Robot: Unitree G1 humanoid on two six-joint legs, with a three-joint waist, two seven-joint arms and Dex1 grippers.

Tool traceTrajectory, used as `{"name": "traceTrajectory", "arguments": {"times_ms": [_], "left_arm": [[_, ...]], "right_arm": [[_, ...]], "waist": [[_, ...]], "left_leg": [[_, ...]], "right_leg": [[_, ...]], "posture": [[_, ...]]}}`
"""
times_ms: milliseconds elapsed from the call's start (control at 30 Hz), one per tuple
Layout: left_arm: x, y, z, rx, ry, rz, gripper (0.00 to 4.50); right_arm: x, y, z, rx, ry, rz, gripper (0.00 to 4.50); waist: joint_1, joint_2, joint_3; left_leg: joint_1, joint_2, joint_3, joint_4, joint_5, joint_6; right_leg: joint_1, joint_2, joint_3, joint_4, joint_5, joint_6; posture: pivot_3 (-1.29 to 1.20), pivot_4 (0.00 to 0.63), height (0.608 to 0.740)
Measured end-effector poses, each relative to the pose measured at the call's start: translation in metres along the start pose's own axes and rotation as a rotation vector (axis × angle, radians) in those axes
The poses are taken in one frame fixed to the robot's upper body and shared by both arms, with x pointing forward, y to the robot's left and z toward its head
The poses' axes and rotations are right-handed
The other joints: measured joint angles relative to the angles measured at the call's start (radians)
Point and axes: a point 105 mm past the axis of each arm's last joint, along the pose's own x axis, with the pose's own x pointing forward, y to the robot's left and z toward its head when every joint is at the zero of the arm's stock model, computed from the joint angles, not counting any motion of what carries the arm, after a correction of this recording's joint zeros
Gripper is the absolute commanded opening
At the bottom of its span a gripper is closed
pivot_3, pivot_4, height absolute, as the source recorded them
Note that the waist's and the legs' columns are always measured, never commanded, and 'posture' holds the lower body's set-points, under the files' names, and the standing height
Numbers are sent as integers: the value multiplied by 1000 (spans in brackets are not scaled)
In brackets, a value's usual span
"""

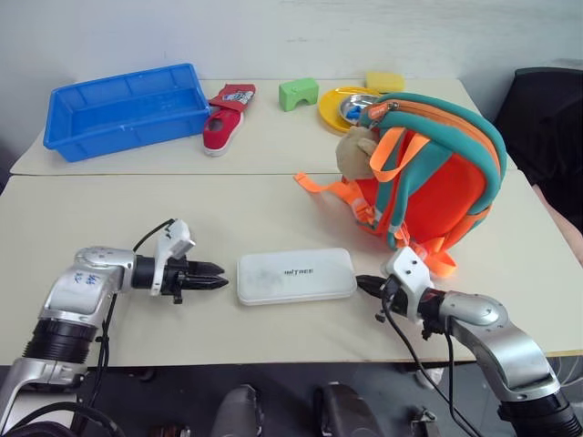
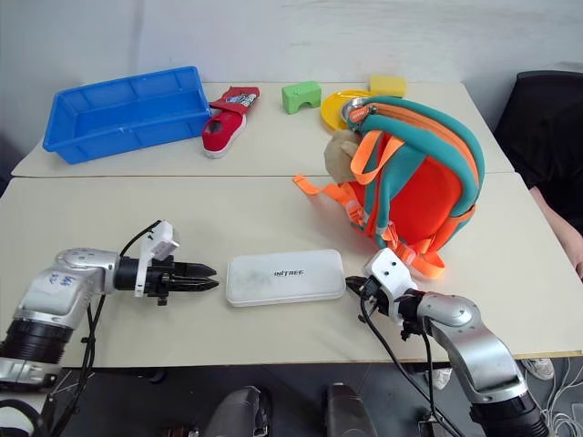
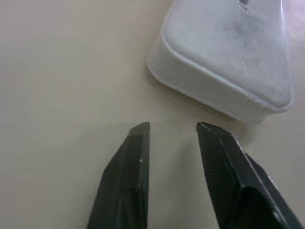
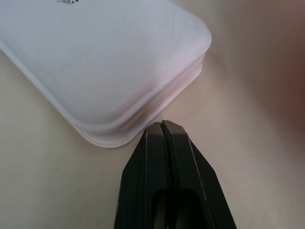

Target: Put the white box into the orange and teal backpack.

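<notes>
The white box (image 1: 296, 275) lies flat on the near table, lettering up, between my two grippers. My left gripper (image 1: 223, 276) is just off the box's left end, open, with nothing between its fingers (image 3: 138, 143); the box's corner (image 3: 224, 62) lies a little ahead of them. At the box's right end, my right gripper (image 1: 362, 284) is shut and empty, its tip (image 4: 161, 123) close to the box's rim (image 4: 114, 136). The orange and teal backpack (image 1: 437, 173) stands upright behind the right gripper, zipper on top, with a tan plush toy (image 1: 357, 150) on its left side.
On the far table are a blue plastic tray (image 1: 127, 109), a red shoe (image 1: 228, 118), a green block (image 1: 298, 93), a yellow plate (image 1: 332, 109) holding a metal bowl, and a yellow sponge (image 1: 384, 80). A black chair (image 1: 547, 118) stands at the right.
</notes>
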Motion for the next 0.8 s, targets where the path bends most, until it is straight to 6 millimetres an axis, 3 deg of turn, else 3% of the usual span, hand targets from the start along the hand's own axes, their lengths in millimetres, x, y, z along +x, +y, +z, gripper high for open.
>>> {"name": "traceTrajectory", "arguments": {"times_ms": [67,133,267,633,800], "left_arm": [[-7,-6,-1,-195,13,-38,3322],[-8,-8,0,-281,13,-57,3628],[-1,-11,3,-423,14,-64,3628],[59,-29,18,-535,-64,-168,3628],[77,-38,24,-583,-77,-226,3628]], "right_arm": [[-1,-1,0,-6,0,-5,0],[-1,-1,0,-9,-1,-5,0],[-1,-1,1,-15,-7,-7,0],[0,-6,1,-20,-4,-20,0],[1,-6,0,-19,-8,-20,0]], "waist": [[-1,0,0],[1,0,0],[4,0,0],[35,4,-4],[35,4,-4]], "left_leg": [[0,0,0,0,0,0],[0,0,0,0,0,0],[0,-1,0,1,0,0],[3,-7,-3,4,2,-1],[2,-10,-5,4,4,-1]], "right_leg": [[0,0,0,0,0,0],[0,0,0,0,0,0],[0,-1,0,0,0,0],[7,-6,-2,0,0,1],[8,-9,-4,-1,0,2]], "posture": [[0,150,740],[0,150,740],[0,150,740],[0,150,740],[0,150,740]]}}
